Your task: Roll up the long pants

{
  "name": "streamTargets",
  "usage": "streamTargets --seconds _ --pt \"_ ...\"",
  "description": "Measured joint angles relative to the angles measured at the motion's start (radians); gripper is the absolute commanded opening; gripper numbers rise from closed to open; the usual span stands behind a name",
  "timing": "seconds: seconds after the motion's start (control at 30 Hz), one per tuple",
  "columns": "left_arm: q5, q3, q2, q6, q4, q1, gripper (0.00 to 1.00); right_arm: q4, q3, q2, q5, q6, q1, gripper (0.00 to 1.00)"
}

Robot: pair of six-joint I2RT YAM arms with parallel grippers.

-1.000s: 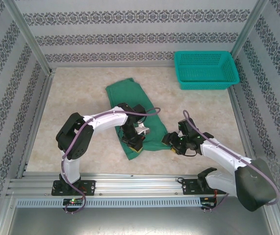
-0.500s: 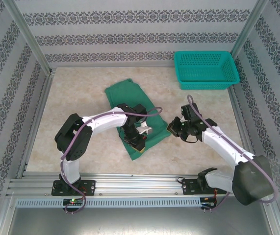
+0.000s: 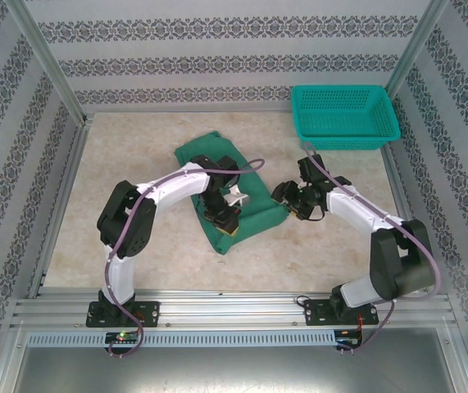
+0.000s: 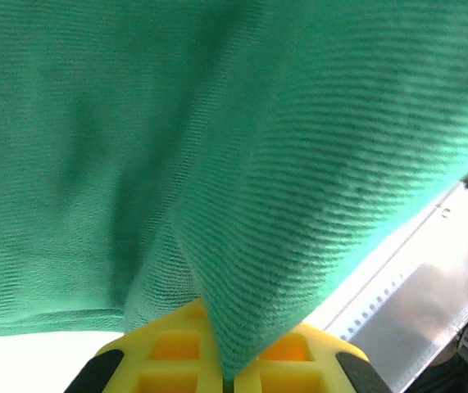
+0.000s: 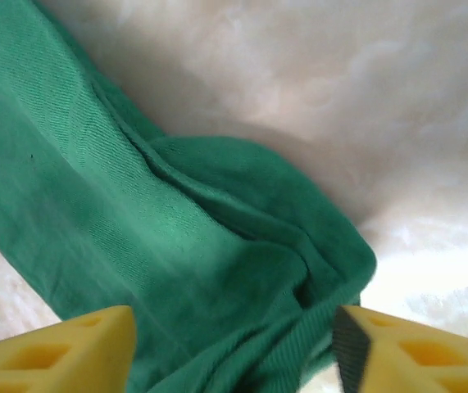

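The green pants point(image 3: 209, 152) are laid crumpled on the table point(image 3: 119, 164), outside the teal basket point(image 3: 344, 90), left of and nearer than it. A fold is pinched by the clenched left gripper point(image 4: 229, 362). The right gripper point(image 5: 234, 344) is held spread over the cloth's edge nearest the basket.

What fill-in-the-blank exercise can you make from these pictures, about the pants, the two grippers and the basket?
1. The long pants are dark ____ in colour.
2. The left gripper has its fingers shut on a fold of the ____.
3. The fingers of the right gripper stand ____, not clamped on the cloth.
4. The basket stands in the far ____ corner of the table.

Missing words: green; pants; open; right.
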Motion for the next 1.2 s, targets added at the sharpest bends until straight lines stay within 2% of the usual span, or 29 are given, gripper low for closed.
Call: streamTargets --seconds 0.17,0.27,0.3,0.33,0.4,0.43,0.47,0.5,0.6,0.67,1.03,1.2 --pt "-0.035 0.024 0.071 0.014 -0.008 0.035 0.09 0.015 0.013 0.043 0.016 -0.025 0.007 0.73" --pt "-0.051 0.024 0.102 0.019 -0.008 0.051 0.1 -0.011 0.022 0.004 0.092 -0.053 0.044 0.72" --pt "-0.052 0.025 0.109 0.02 -0.008 0.056 0.11 -0.023 0.022 -0.03 0.121 -0.064 0.068 0.67" --pt "-0.052 0.027 0.112 0.022 -0.008 0.06 0.11 -0.034 0.022 -0.074 0.145 -0.077 0.093 0.57" --pt "-0.053 0.038 0.114 0.029 -0.012 0.066 0.11 -0.044 0.022 -0.158 0.175 -0.095 0.135 0.19" --pt "-0.056 0.046 0.114 0.035 -0.013 0.067 0.12 -0.045 0.022 -0.195 0.183 -0.098 0.154 0.07" --pt "-0.058 0.052 0.114 0.039 -0.014 0.067 0.12 -0.048 0.023 -0.224 0.188 -0.1 0.168 0.0" --pt "-0.059 0.059 0.114 0.042 -0.016 0.067 0.13 -0.051 0.024 -0.248 0.19 -0.101 0.177 0.0" --pt "-0.059 0.081 0.114 0.046 -0.031 0.069 0.15 -0.06 0.023 -0.268 0.186 -0.108 0.186 0.1" --pt "-0.058 0.098 0.114 0.048 -0.038 0.071 0.16 -0.065 0.021 -0.257 0.174 -0.112 0.186 0.12" --pt "-0.06 0.133 0.114 0.053 -0.047 0.072 0.15 -0.021 0.018 -0.001 0.074 -0.116 0.211 0.11" --pt "-0.076 0.114 0.107 0.053 -0.045 0.072 0.18 0.002 0.039 0.139 0.06 -0.126 0.209 0.07"
